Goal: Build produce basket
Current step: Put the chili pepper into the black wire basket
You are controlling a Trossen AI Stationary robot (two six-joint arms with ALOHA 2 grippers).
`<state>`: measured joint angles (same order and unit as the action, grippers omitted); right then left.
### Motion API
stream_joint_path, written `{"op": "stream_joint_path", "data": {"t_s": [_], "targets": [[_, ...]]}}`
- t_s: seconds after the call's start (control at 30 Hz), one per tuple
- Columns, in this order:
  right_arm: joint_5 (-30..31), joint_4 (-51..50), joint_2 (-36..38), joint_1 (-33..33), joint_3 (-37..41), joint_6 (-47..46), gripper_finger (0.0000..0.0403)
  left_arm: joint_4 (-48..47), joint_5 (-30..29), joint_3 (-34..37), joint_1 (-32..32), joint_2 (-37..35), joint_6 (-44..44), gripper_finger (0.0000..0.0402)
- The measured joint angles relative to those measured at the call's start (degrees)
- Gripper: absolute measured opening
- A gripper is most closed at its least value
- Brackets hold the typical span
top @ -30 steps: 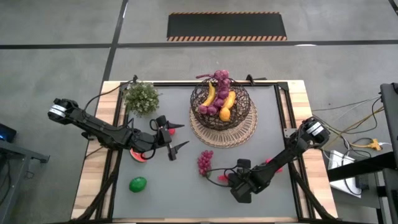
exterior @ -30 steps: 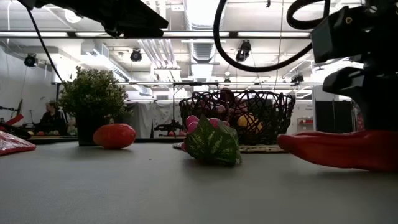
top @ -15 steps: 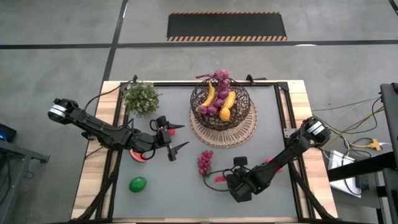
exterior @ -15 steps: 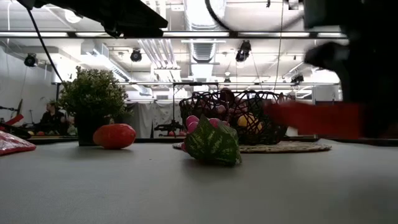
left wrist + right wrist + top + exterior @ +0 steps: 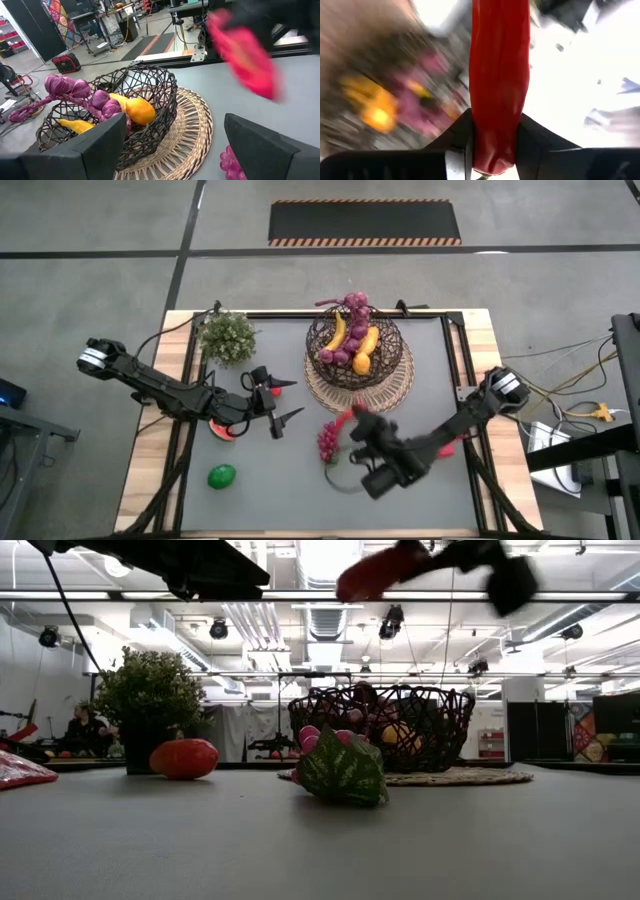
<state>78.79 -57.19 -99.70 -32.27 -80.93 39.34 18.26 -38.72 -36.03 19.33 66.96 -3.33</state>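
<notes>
Red pepper lifted off desk, now swinging toward basket.

Right gripper (image 5: 492, 150) clamped on the red pepper (image 5: 497, 75), which a second ago lay low on the desk (image 5: 430, 360) and is now up in the air just short of the basket (image 5: 357, 345) on its woven mat (image 5: 395, 395). Left gripper (image 5: 280, 400) hangs with fingers wide apart, holding nothing, unmoved. Basket holds banana (image 5: 339, 332), purple string, orange items; grapes (image 5: 328, 440), lime (image 5: 222, 476), watermelon slice (image 5: 342, 772) left on desk. Likely next: drop pepper in.
</notes>
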Motion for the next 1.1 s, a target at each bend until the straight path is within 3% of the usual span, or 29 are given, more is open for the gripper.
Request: {"op": "stream_joint_path", "data": {"t_s": [0.1, 0.23, 0.4, 0.47, 0.63, 0.83, 0.93, 1.1], "targets": [[3.92, -1.69, 0.76, 4.53, 0.1, 0.91, 0.0083, 0.0, 0.0, 0.02, 0.0, 0.0, 0.0, 0.0318], [1.98, -5.97, 2.72, 10.91, 0.13, -3.76, 0.0078, -0.03, -0.02, 0.02, 0.0, -0.02, 0.0, 0.0318], [1.54, -8.84, 7.08, 18.78, 0.15, -2.77, 0.0078, -0.37, -0.04, 0.04, 0.0, -0.02, -0.02, 0.0318], [-1.71, -8.51, 9.66, 21.31, 0.15, -3.8, 0.0078, -0.35, -0.04, 0.04, 0.0, -0.02, -0.02, 0.0318], [-25.33, -3.48, 16.9, 29.62, -0.52, -19.17, 0.0077, 0.68, -0.07, 0.04, 0.0, -0.02, 0.0, 0.0318], [-70.04, 6.37, 25.78, 40.55, 1.72, -33.33, 0.0077, 2.62, -0.33, 0.04, -0.13, -0.02, 1.52, 0.0318], [-78.05, 11.08, 29.34, 40.36, 4.52, -35.07, 0.0079, 4.79, -0.33, 0.04, -0.13, -0.02, 2.59, 0.0318], [-80.33, 17.24, 34.01, 36.28, 10.49, -38.37, 0.0081, 9.71, 0.47, 0.04, -0.13, 0.76, 6.01, 0.0318]]}}
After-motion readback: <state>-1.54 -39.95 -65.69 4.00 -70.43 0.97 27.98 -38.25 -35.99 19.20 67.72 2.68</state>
